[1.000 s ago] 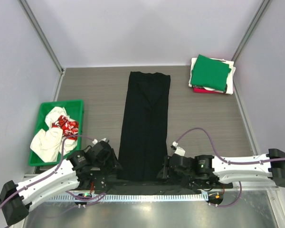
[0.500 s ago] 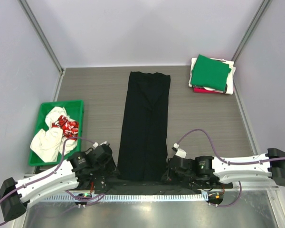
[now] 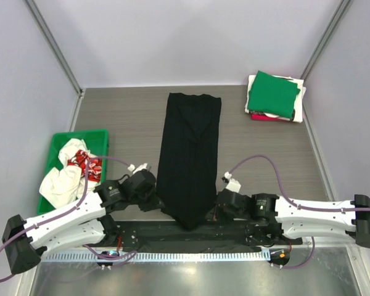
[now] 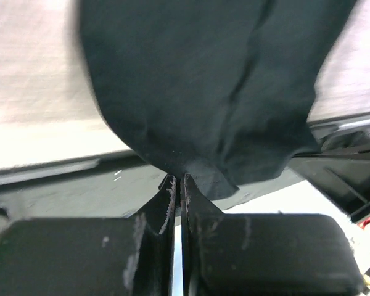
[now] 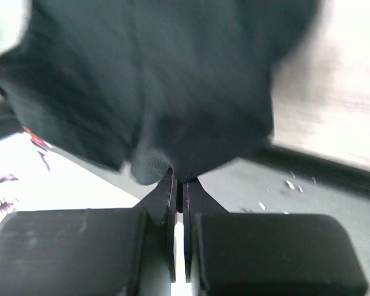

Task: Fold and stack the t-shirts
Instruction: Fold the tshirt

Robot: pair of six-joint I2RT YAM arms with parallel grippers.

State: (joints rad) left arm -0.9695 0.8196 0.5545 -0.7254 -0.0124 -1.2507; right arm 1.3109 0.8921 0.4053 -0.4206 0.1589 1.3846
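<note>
The black t-shirt [image 3: 190, 148], folded lengthwise into a long narrow strip, is lying down the middle of the table [image 3: 117, 117], with its collar end reaching close to the far edge. Its other end is hanging raised off the table by the near edge, sagging into a rounded point between the two arms.

The left gripper [image 3: 158, 201] is pinching the left side of that raised end. In the left wrist view its fingers [image 4: 163, 206] are pressing almost together, leaving only a thin slit, with a fold of black cloth caught at their tips. The right gripper [image 3: 215, 211] is gripping the right side in the same way. The right wrist view is showing its fingers [image 5: 163, 203] closed to a sliver on the black cloth, which is draping away from the tips and looking blurred. Both grippers are sitting just beside the strip's long edges, with the cloth slung between them.

In the far right corner a stack of folded shirts is resting: a green t-shirt [image 3: 272, 94] on top, a white t-shirt [image 3: 300, 103] under it, and a red t-shirt [image 3: 262, 117] peeking out at the bottom. Along the left edge a green tray [image 3: 102, 139] is holding a crumpled white cloth [image 3: 58, 182] and a red-and-white patterned piece [image 3: 86, 161].
</note>
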